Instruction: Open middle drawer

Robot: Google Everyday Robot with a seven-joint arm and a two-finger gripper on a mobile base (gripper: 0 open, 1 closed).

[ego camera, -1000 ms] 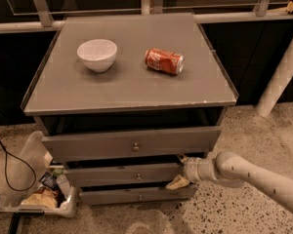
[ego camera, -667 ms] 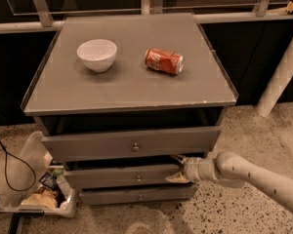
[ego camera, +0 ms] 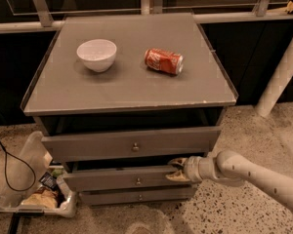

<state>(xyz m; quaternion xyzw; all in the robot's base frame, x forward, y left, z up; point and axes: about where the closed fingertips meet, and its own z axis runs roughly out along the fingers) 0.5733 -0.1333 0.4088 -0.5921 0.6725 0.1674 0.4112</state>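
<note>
Hand (ego camera: 177,170) position: below the front right corner of the worktop (ego camera: 127,89), at the right end of the middle drawer (ego camera: 122,178), against the top edge of the drawer front. The hand is nearly closed and is closing on the edge. Contact with the upper right part of the drawer front appears likely.

The arm (ego camera: 244,172) reaches in low from the right, roughly level with the drawer. This approach probably serves to catch the top lip of the drawer front. The small knob (ego camera: 138,181) at the centre of the drawer front is untouched, and it looks too small for an easy grasp.

The middle drawer sits between the top drawer (ego camera: 132,143) and the bottom drawer (ego camera: 136,196). A dark gap shows above its front. Treat the drawer as partly open; the rest of the pull remains to be done.

Note that a pull from one end may skew the drawer in its runners. Keep the pull straight out from the front edge of the worktop.

On the worktop, a white bowl (ego camera: 96,54) stands toward the back left corner. A red can (ego camera: 163,61) lies on its side just right of centre. Both are well apart from the hand. A sharp jerk could set the can rolling.
</note>
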